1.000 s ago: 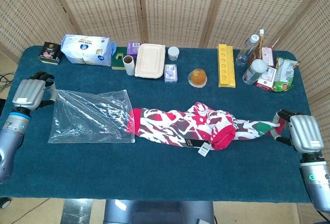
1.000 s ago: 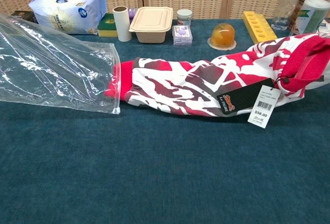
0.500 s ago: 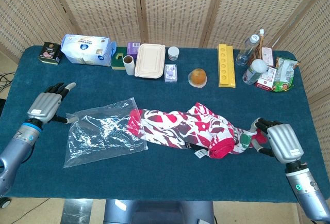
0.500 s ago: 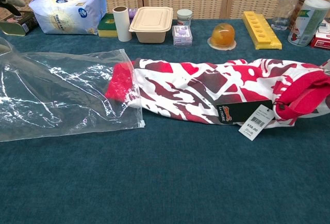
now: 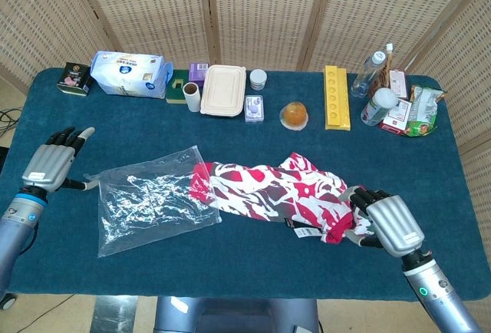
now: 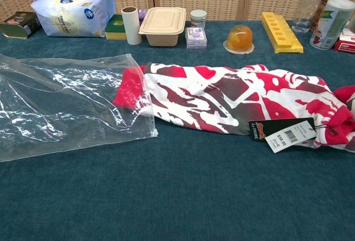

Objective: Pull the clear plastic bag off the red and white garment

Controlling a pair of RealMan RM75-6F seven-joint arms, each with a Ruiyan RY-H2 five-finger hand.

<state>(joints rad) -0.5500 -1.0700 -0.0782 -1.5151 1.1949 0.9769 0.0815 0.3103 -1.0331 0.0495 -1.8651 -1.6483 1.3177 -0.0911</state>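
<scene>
1. The right hand [image 5: 387, 224] sits at the near right of the counter [image 5: 253, 260], its fingers [image 5: 360, 195] curled against the garment's end; whether they actually grasp the cloth cannot be told.
2. The red and white garment [image 5: 276, 195] lies flat across the middle, a price tag [image 6: 284, 136] hanging at its near edge.
3. Its red cuff [image 6: 130, 88] is inside the mouth of the clear plastic bag [image 5: 149, 202], which lies flat to the left.
4. The left hand [image 5: 47, 166] is just beside the bag's far-left corner, fingers released and spread.
5. Along the far edge stand a lidded food box [image 5: 223, 90], a yellow tray [image 5: 336, 97] and a water bottle [image 5: 368, 74].
</scene>
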